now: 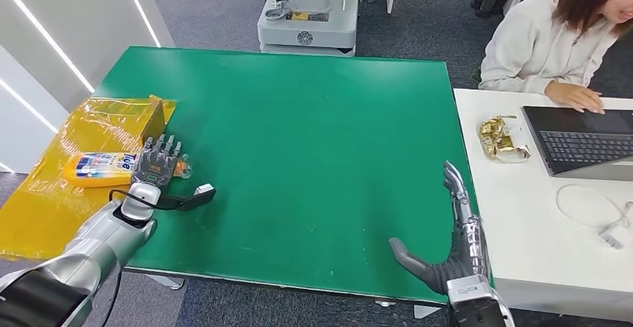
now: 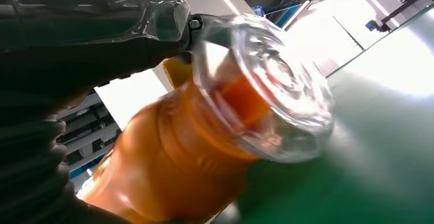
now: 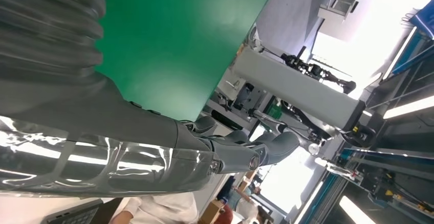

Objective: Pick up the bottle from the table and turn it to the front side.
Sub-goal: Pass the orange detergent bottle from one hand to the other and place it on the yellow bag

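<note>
Left hand (image 1: 158, 163) covers bottle (image 1: 101, 169) neck

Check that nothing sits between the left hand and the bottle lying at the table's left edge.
Nothing visible does. The left hand is already on the bottle, at its clear cap end. The bottle lies on its side on the yellow sheet, and the left wrist view shows the clear cap right against the hand.

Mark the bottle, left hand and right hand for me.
bottle (image 1: 97, 169), head view, on its label.
left hand (image 1: 158, 164), head view, on the back of the hand over the bottle's cap end.
right hand (image 1: 455, 248), head view, on the palm at the table's edge.
</note>
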{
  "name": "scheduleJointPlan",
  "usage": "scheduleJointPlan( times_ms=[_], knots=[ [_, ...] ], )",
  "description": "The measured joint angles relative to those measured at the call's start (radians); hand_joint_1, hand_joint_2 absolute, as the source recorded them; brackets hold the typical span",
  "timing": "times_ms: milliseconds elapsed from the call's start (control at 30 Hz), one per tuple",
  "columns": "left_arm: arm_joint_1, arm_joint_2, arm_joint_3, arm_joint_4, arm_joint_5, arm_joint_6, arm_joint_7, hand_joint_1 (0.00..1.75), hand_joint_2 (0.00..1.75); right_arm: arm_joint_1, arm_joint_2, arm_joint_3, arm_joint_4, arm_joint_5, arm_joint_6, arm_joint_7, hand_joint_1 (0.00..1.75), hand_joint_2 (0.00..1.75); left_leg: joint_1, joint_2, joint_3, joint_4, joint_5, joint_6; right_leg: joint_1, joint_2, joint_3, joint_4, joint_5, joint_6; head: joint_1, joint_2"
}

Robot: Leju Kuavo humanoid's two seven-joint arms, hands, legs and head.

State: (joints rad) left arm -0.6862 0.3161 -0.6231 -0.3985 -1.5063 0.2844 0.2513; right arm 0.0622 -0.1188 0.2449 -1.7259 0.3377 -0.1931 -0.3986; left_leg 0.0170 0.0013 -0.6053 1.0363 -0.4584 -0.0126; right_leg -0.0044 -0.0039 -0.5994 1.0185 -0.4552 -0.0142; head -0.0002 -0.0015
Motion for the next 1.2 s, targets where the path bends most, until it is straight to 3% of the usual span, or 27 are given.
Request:
scheduleJointPlan(
  times_ms=[167,400,500,600,700,800,867,1000,1200],
  knots=[
    [-0.005,-0.005,0.015,0.013,0.002,0.006,-0.025,0.0,1.75,-0.009,0.0,0.005,0.006,-0.003,-0.006,0.004,0.0,1.75,0.0,0.0,0.001,0.0,0.0,0.0,0.0,0.0,0.001,0.0,0.0,0.0,0.0,0.0],
    [0.0,-0.033,0.104,0.016,0.025,0.041,-0.115,0.0,1.75,-0.013,-0.001,0.006,0.01,-0.022,-0.018,0.018,0.0,1.75,-0.001,-0.001,0.001,0.0,0.0,0.0,0.0,-0.002,0.001,0.0,0.0,0.0,0.0,0.0],
    [0.012,-0.055,0.165,0.013,0.097,0.102,-0.204,0.0,1.75,-0.013,-0.003,0.006,0.011,-0.032,-0.016,0.021,0.0,1.75,-0.002,-0.002,0.001,0.0,0.0,0.0,-0.001,-0.003,0.002,0.0,-0.001,0.0,0.0,0.0],
    [0.061,-0.092,0.244,-0.022,0.243,0.252,-0.353,0.0,1.75,-0.013,-0.007,0.006,0.011,-0.052,-0.006,0.023,0.0,1.75,-0.003,-0.002,0.001,0.0,0.0,0.0,-0.002,-0.003,0.001,0.0,-0.001,0.0,0.0,0.0],
    [0.139,-0.143,0.32,-0.109,0.446,0.346,-0.53,0.0,1.75,-0.014,-0.011,0.007,0.017,-0.074,0.004,0.021,0.0,1.75,-0.003,0.001,0.001,0.0,0.0,0.001,-0.002,0.0,0.001,-0.001,0.0,0.001,0.0,0.0],
    [0.229,-0.199,0.38,-0.271,0.776,0.355,-0.741,0.0,1.75,-0.019,-0.013,0.009,0.036,-0.108,0.007,0.006,0.0,1.75,-0.004,0.002,0.0,0.001,-0.001,0.002,-0.003,0.002,0.0,-0.001,0.0,0.001,0.0,0.0],
    [0.281,-0.235,0.395,-0.387,0.95,0.353,-0.83,0.0,1.75,-0.027,-0.013,0.015,0.056,-0.128,0.007,-0.009,0.0,1.75,-0.004,0.001,0.0,0.001,-0.002,0.003,-0.003,0.001,0.0,-0.002,0.0,0.001,0.0,0.0],
    [0.343,-0.291,0.394,-0.551,1.1,0.388,-0.916,0.0,1.75,-0.034,-0.013,0.028,0.092,-0.151,0.005,-0.03,0.0,1.75,-0.004,0.001,-0.001,0.001,-0.003,0.004,-0.003,0.0,0.0,-0.002,-0.001,0.002,0.0,0.0],
    [0.413,-0.358,0.393,-0.742,1.054,0.408,-0.951,0.0,1.75,-0.032,-0.01,0.045,0.124,-0.159,-0.007,-0.035,0.0,1.75,-0.004,0.0,-0.001,0.001,-0.003,0.004,-0.002,-0.001,0.0,-0.002,-0.001,0.002,0.0,0.0]
  ],
)
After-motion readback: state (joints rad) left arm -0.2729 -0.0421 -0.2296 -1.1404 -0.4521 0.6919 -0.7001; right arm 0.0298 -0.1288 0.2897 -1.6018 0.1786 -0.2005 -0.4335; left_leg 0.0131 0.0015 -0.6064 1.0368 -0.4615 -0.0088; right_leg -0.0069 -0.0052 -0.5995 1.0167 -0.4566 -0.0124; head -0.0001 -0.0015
